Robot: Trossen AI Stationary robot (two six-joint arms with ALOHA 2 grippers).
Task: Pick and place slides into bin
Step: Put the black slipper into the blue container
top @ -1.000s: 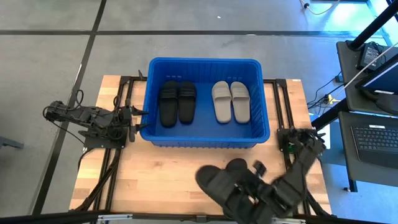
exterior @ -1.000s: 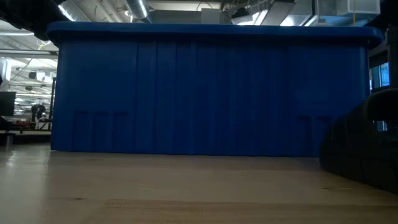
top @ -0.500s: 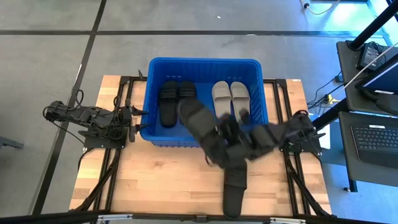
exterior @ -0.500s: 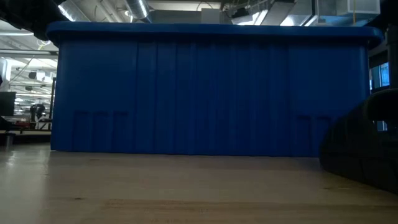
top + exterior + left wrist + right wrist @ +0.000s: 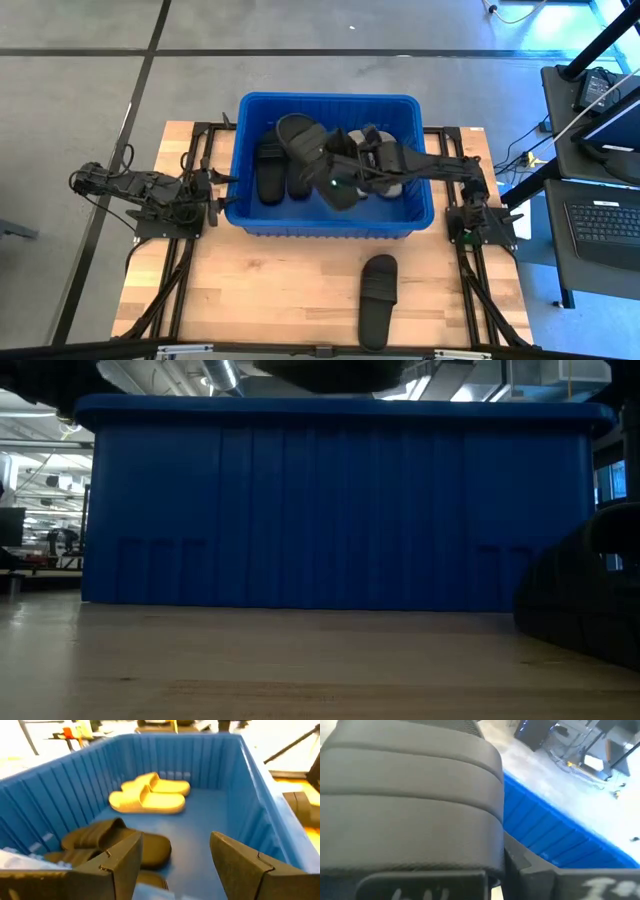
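The blue bin (image 5: 420,205) stands at the table's far middle. On its floor lie a black pair of slides (image 5: 268,165) on the left and a light grey pair (image 5: 150,795) on the right, soles down. My right gripper (image 5: 338,176) reaches over the bin from the right, shut on another black slide (image 5: 305,150) held above it. One more black slide (image 5: 377,298) lies flat on the table near the front edge. My left gripper (image 5: 175,865) waits open at the bin's left wall, touching nothing. My right gripper is shut on the black slide, whose wide ribbed strap (image 5: 410,795) fills the wrist view right in front of the fingers and hides the place of contact. The fingers come from the table's right, slanting down. The slide hangs clear above the bin's inside.
The bin's near wall (image 5: 330,510) rises high across the low view, with the loose black slide (image 5: 585,595) at its right. Bare wooden tabletop (image 5: 260,285) lies in front of the bin. Desks with laptops (image 5: 605,215) stand beyond the table's right edge.
My right gripper, still shut on the black slide, has swung from the table's near edge toward the far edge and left, rising over the bin's near wall. It has turned on the way. The slide now hangs over the bin. The other black slide has stayed on the table.
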